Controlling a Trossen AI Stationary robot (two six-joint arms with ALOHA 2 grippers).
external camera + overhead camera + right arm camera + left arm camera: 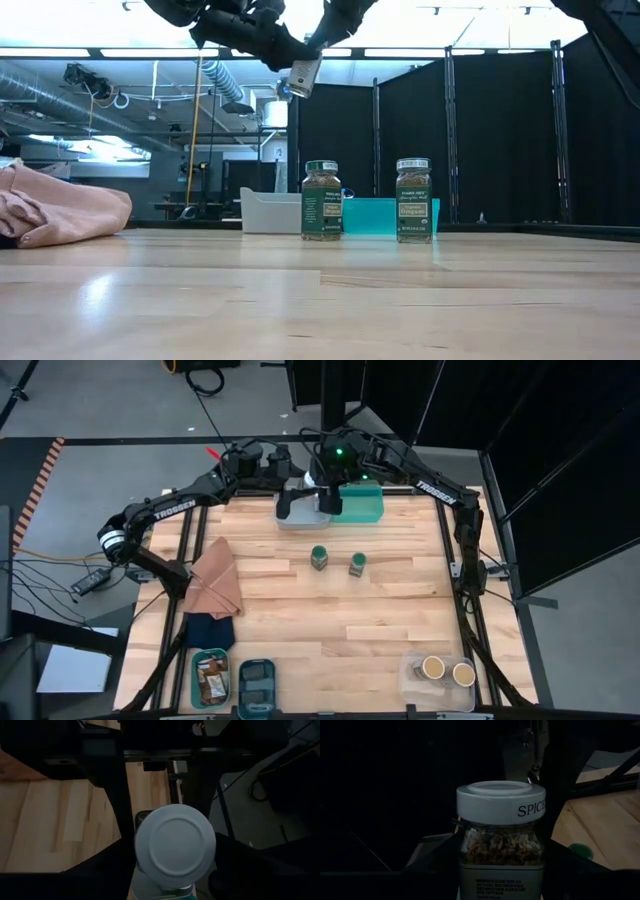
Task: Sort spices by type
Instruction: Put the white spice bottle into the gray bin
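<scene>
A white-lidded spice jar (500, 835) hangs in the air over the white bin (298, 510) and the teal bin (362, 508) at the table's far middle. My left gripper (300, 482) is shut on its body. My right gripper (328, 478) comes at it from above, and the round lid (172, 845) sits between its two fingers. Two green-lidded jars (319, 556) (357, 563) stand upright on their bases on the bare wood mid-table. In the low view they are the jar on the left (321, 200) and the jar on the right (413, 200). My left gripper pinches the jar's lower body (500, 877) between its two fingers, coming in nearly level. The jar stands lid up in the hold, lifted clear above the bins. My right gripper has the lid's rim (142, 847) between its fingers, one (117, 825) on each side. The fingers slant down from above onto the jar's top.
A brown cloth (215, 582) and a dark blue cloth (208, 630) lie at the left. Two bins, one with packets (210, 675) and one with black boxes (256, 685), sit at the near left. A clear tray (440, 685) holds two tan-topped jars at the near right.
</scene>
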